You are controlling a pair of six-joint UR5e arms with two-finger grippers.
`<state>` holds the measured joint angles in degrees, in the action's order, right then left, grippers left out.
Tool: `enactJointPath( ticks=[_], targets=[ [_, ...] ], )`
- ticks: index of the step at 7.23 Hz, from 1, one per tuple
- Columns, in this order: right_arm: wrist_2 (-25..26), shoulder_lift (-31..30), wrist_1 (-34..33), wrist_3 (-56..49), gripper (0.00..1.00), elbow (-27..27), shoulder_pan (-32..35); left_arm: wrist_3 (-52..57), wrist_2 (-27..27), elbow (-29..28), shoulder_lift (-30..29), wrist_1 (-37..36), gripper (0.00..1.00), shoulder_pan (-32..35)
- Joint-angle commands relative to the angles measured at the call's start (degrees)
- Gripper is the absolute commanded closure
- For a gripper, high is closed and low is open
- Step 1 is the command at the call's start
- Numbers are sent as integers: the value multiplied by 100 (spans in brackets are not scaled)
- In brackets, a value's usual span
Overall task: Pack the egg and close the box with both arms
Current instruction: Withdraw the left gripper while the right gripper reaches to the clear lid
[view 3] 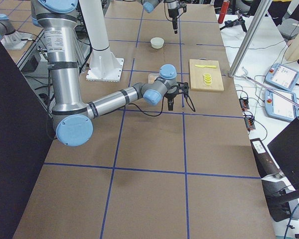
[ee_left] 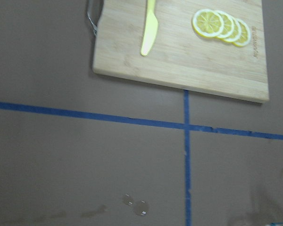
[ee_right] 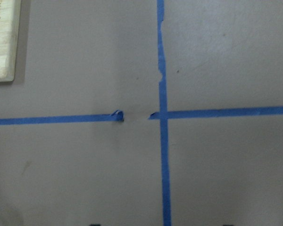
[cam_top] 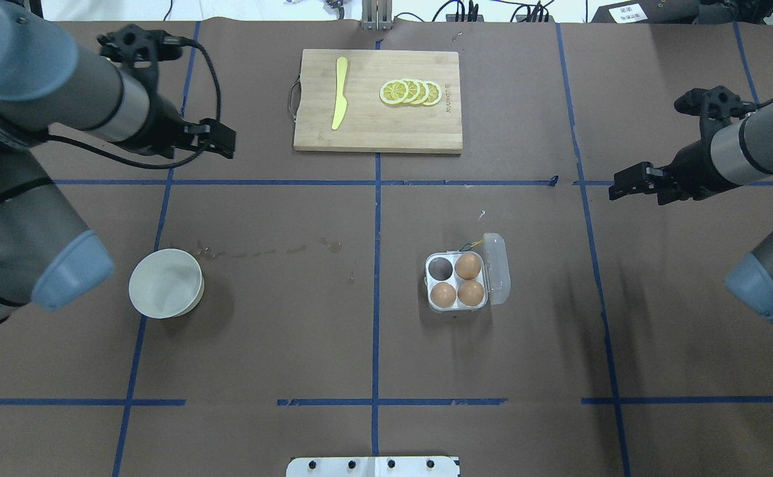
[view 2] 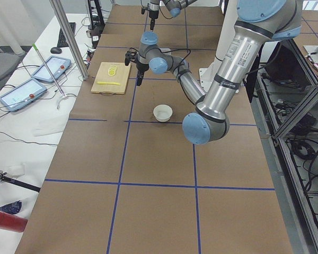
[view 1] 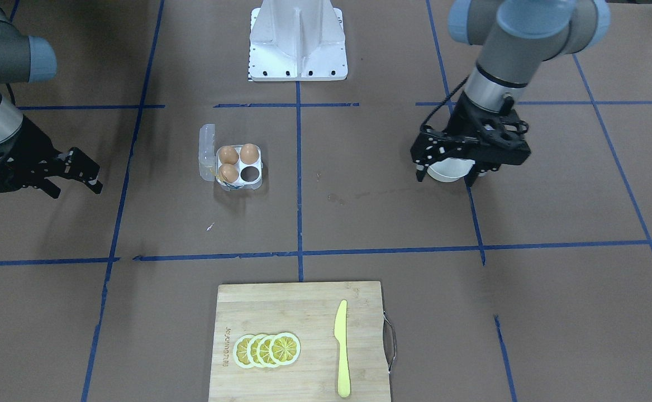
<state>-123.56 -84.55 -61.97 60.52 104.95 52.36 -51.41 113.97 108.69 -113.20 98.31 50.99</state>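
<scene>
The clear egg carton (cam_top: 458, 306) lies right of the table's middle with its lid (cam_top: 497, 268) open to the side. Three orange-brown eggs (cam_top: 468, 265) fill three cells, and one cell (cam_top: 439, 267) is empty. The carton also shows in the front view (view 1: 232, 187). My left gripper (view 1: 446, 176) is open and empty, raised above the table's left part near the white bowl (cam_top: 165, 283). My right gripper (view 1: 76, 190) is open and empty, raised well to the right of the carton. No loose egg shows, and the bowl looks empty.
A wooden cutting board (cam_top: 378, 126) with lemon slices (cam_top: 411, 92) and a yellow knife (cam_top: 340, 93) lies at the table's far edge. The white pedestal (view 1: 298, 42) stands at the robot's side. Blue tape lines cross the brown table.
</scene>
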Motion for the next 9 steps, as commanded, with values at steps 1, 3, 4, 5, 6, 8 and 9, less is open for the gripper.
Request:
enactJointPath(
  ticks=[1,3,4,5,6,8,9],
  targets=[
    [208,-9,10,732,100,314,-610,1847,458,3,778,31,0,1023],
    [549,43,-8,1117,100,447,-1128,2756,625,-58,1089,48,0,1526],
    [822,157,-34,1250,100,465,-1419,2760,687,-58,1098,48,0,1528],
    [894,271,-43,1321,100,448,-1543,2760,723,-58,1098,48,0,1528],
    [912,403,-52,1330,100,413,-1597,2760,732,-49,1107,48,0,1537],
    [1008,1207,-645,1828,100,412,-1841,2760,741,-14,1125,48,0,1537],
    [1540,1604,-1024,2058,100,404,-2235,2760,741,-14,1125,48,0,1545]
  ],
)
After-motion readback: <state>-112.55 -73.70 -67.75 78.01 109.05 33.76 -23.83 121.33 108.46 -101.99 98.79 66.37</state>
